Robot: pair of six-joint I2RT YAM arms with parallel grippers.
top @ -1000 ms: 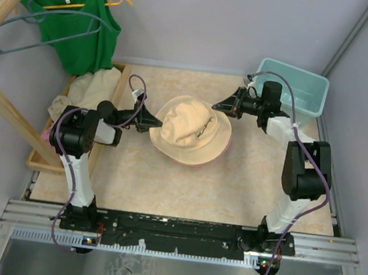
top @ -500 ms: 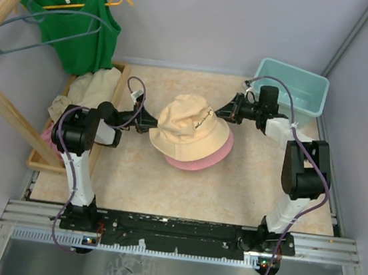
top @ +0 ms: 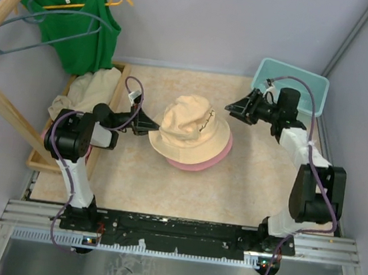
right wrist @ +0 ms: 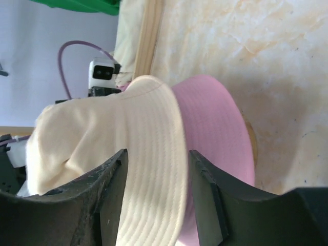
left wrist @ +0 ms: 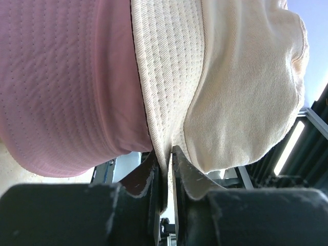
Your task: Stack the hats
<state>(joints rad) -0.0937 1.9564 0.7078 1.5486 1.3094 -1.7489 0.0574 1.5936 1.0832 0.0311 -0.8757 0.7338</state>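
Worktop (top: 164, 189) mid-frame: beige hat (top: 188, 128) sits on pink hat (top: 198, 161).
Left end effector (top: 153, 128) pinches beige brim, probably seating it squarely; right end effector (top: 230, 107) spread, off the hat, upper right.

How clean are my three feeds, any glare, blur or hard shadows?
Top external: evenly lit and sharp, only a soft shadow beside the pink hat. Left wrist: very close, stitching on the beige hat crisp, a bright light strip glaring at lower right. Right wrist: hat brim blurred by motion, tabletop bright but not washed out.
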